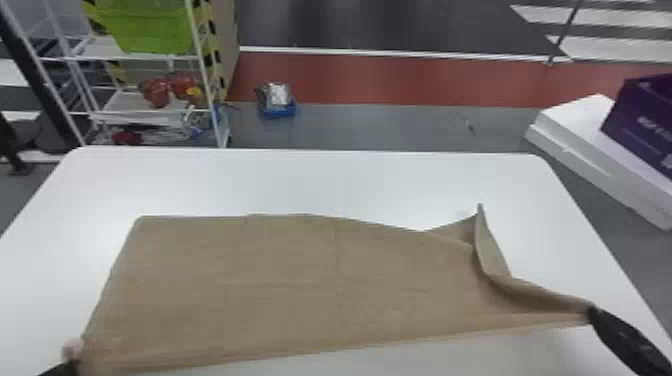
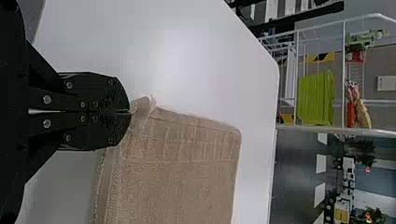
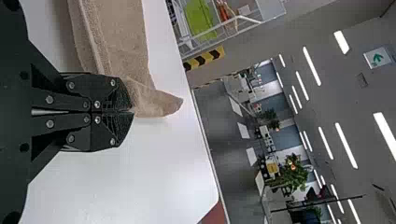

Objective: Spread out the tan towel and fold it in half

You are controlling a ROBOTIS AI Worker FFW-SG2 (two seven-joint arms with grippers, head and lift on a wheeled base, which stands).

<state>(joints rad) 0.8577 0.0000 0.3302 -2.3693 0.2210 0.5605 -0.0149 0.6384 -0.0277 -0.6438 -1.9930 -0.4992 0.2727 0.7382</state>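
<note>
The tan towel (image 1: 300,285) lies stretched wide across the white table, its right end creased with a raised flap at the far right corner. At its near left corner is my left gripper (image 1: 75,365), partly cut off by the bottom edge. My right gripper (image 1: 592,312) holds the near right corner, pulled out to the side. In the left wrist view, my left gripper (image 2: 130,112) is shut on a corner of the towel (image 2: 187,172). The right wrist view has my right gripper (image 3: 133,111) closed on the bunched towel (image 3: 121,42).
The white table (image 1: 310,175) reaches past the towel at the back and both sides. Beyond it stand a wire rack (image 1: 200,60) with a green bin (image 1: 150,25) at the back left, and a purple box (image 1: 645,120) on white foam at the right.
</note>
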